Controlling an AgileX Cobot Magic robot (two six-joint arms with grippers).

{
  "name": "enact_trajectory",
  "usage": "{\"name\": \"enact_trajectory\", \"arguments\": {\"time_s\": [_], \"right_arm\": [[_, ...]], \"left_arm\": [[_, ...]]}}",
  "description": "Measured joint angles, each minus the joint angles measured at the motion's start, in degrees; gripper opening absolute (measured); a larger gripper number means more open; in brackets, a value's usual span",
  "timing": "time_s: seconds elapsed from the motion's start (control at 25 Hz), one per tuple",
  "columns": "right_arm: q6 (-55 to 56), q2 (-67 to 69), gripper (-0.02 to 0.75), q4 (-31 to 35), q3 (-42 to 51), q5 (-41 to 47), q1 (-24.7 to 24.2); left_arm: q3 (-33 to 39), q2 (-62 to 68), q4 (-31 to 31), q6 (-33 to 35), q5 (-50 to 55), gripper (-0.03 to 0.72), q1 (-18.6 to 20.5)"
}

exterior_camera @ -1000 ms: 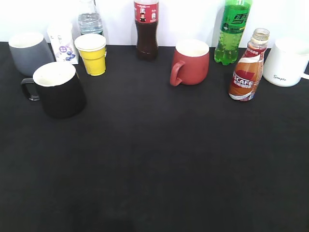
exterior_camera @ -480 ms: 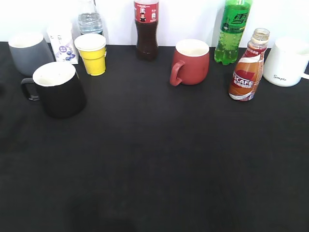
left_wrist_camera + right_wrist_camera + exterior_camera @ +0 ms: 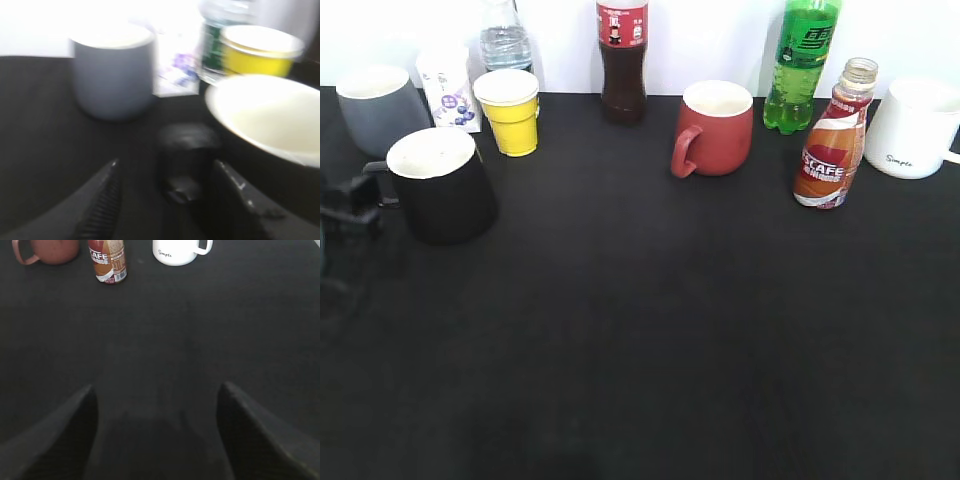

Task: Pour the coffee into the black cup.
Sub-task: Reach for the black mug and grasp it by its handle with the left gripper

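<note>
We see the small curvy plastic coffee bottle with the red-orange label (image 3: pixel 833 139) standing upright at about two o'clock on the black table (image 3: pixel 650 340), long axis vertical, uncapped clear neck pointing up, between the red ceramic mug (image 3: pixel 717 128) and the white mug (image 3: pixel 914 128). The wide black cup with white inside (image 3: pixel 437 184) sits at ten o'clock, its handle pointing toward nine o'clock. Our left gripper (image 3: pixel 165 210) is spread, its fingers on either side of that handle, not touching. Our right gripper (image 3: pixel 157 440) is spread over bare tabletop, well apart from the bottle.
</note>
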Motion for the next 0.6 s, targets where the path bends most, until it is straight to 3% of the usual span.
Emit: {"name": "enact_trajectory", "arguments": {"time_s": [0.16,0.36,0.6], "right_arm": [[0.00,0.00,0.579,0.00,0.00,0.00,0.00],[0.00,0.00,0.579,0.05,0.00,0.00,0.00],[0.00,0.00,0.577,0.05,0.00,0.00,0.00]], "left_arm": [[-2.89,2.95,6.33,0.00,0.04,0.434,3.65],[-3.08,4.78,7.48,0.00,0.01,0.434,3.84],[-9.18,10.66,9.43,0.00,0.09,0.434,4.94]]}}
